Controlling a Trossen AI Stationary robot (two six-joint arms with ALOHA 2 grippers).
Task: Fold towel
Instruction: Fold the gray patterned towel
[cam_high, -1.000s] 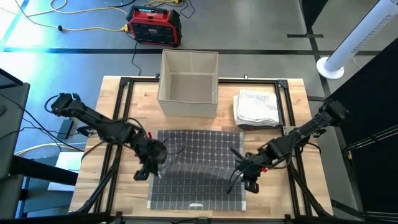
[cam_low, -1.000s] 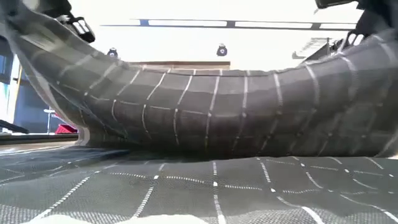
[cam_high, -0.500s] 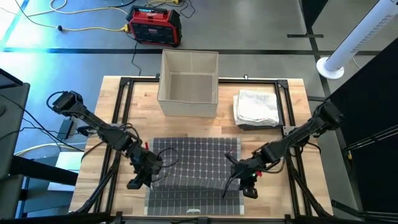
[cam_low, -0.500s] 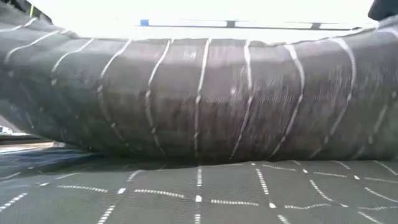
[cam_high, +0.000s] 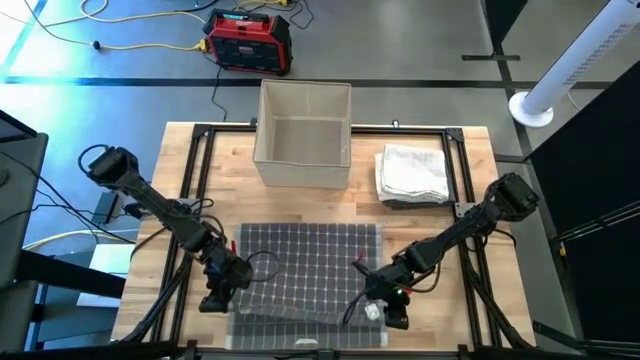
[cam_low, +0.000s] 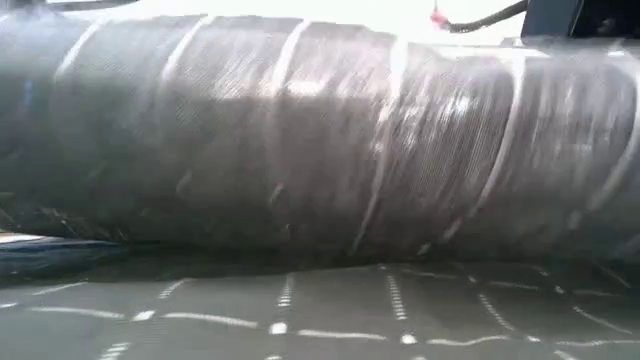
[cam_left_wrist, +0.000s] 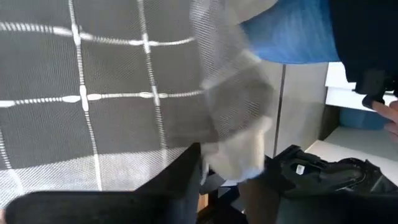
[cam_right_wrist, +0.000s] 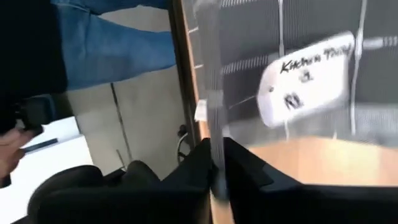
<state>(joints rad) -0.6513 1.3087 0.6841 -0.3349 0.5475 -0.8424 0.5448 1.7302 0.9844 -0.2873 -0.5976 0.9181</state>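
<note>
Towel (cam_high: 305, 270): dark, white-gridded, at the tabletop's (cam_high: 470, 165) front middle, long axis left to right, far edge doubled toward the front. Left gripper (cam_high: 222, 290) is releasing its left corner; right gripper (cam_high: 378, 300) is releasing its right, labelled corner.

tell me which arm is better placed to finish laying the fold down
Neither alone: the left gripper and right gripper are each releasing a corner of the grey towel, level near the front edge.

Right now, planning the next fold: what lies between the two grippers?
In the high view, the dark grid-patterned towel spans the whole stretch between the left gripper and the right gripper; each is releasing a corner of it. Nothing else lies there.
</note>
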